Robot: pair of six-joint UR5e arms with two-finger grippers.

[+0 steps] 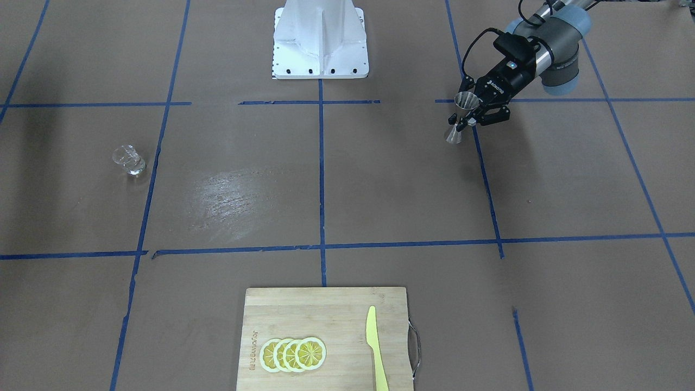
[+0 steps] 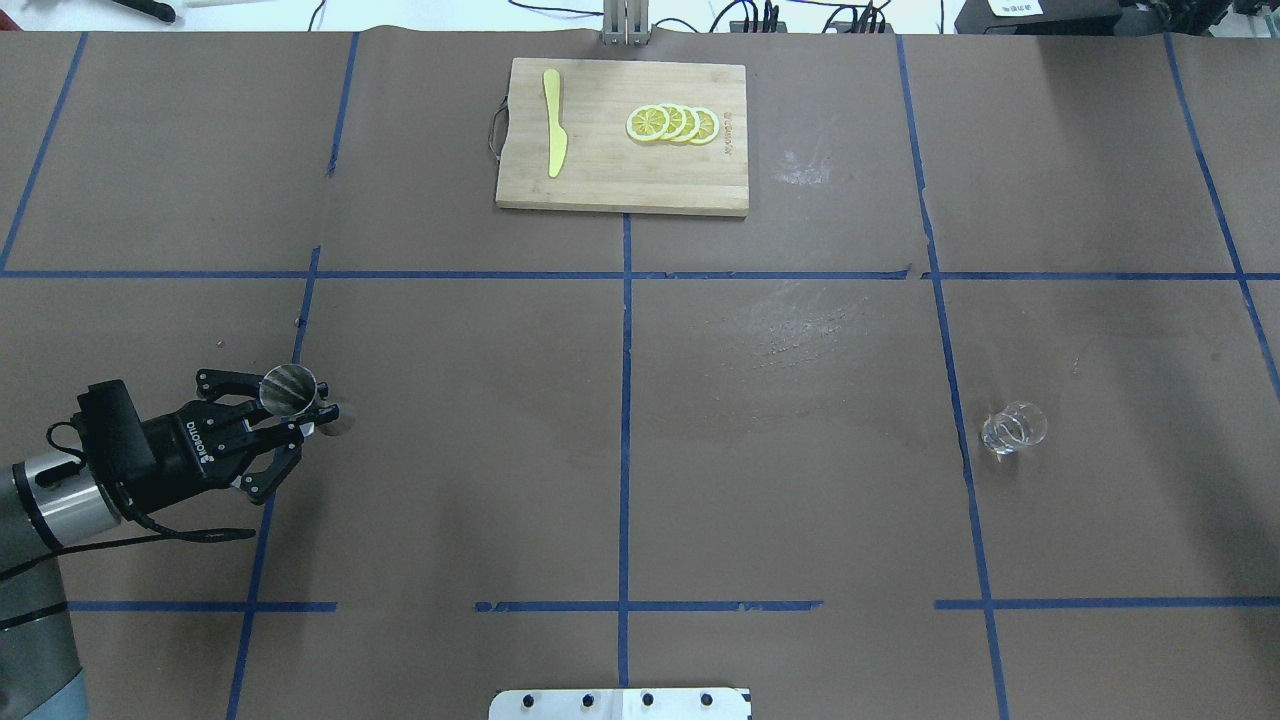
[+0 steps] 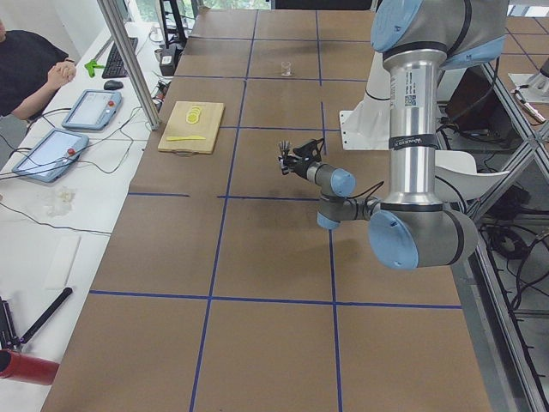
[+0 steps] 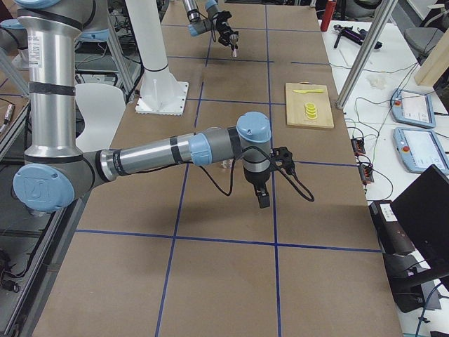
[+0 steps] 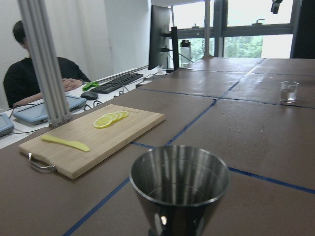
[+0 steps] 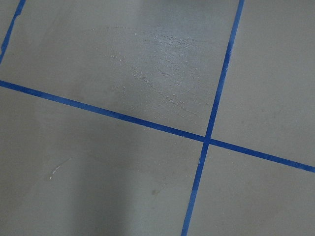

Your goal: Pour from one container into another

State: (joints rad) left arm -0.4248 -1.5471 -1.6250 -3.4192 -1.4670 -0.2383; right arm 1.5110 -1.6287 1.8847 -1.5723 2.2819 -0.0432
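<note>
The clear glass cup (image 1: 129, 159) stands alone on the brown table (image 2: 780, 480), also seen in the overhead view (image 2: 1013, 428) and far off in the left wrist view (image 5: 288, 91). My left gripper (image 1: 468, 116) is shut on the waist of the steel jigger (image 1: 465, 104), which stays upright; the overhead view shows the same jigger (image 2: 289, 389) in the left gripper (image 2: 300, 412). Its open bowl (image 5: 179, 177) shows at the lower middle of the left wrist view. My right gripper (image 4: 262, 196) shows only in the exterior right view, pointing down over the table; it is open.
A wooden cutting board (image 2: 600, 180) with lemon slices (image 2: 672, 123) and a yellow knife (image 2: 553, 135) lies at the far middle edge. The white robot base (image 1: 320, 41) stands at the near side. A person (image 3: 26, 73) sits beyond the table's far edge.
</note>
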